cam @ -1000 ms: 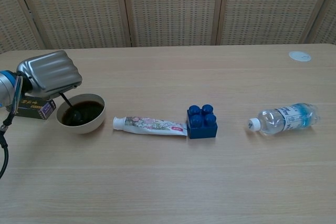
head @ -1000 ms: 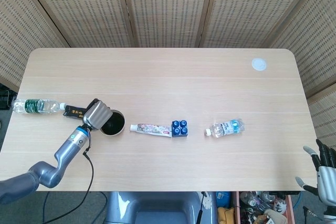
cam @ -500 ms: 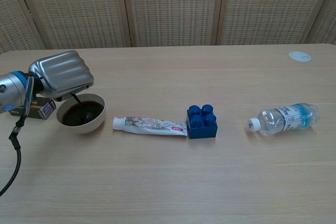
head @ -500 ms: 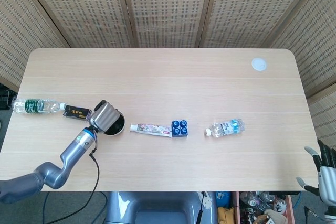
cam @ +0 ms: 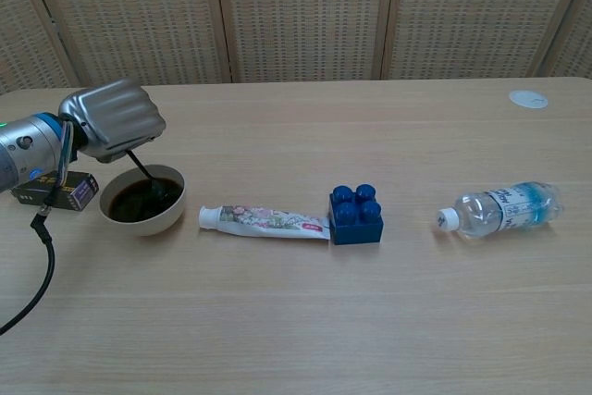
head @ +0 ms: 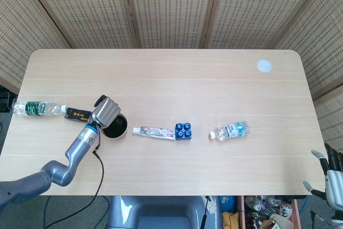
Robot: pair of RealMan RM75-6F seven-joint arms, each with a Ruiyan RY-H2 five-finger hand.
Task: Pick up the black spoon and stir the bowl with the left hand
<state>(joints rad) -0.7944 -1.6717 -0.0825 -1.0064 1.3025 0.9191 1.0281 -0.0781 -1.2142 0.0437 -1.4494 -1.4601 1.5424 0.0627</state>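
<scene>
left hand (cam: 113, 121) clenched on black spoon (cam: 146, 176), directly over bowl (cam: 142, 199); spoon slants down-right into the bowl; right hand (head: 331, 178) released, well apart at table edge

Left hand (cam: 113, 119): ribbed silver shell; grey arm, blue wrist ring, black cable. Right hand (head: 331, 177): dark fingers.

The left hand (cam: 113, 119) has shifted only a little, and stays over the bowl (cam: 142, 200). The black spoon (cam: 148, 176) it holds now dips into the bowl's right side, not the left.
</scene>
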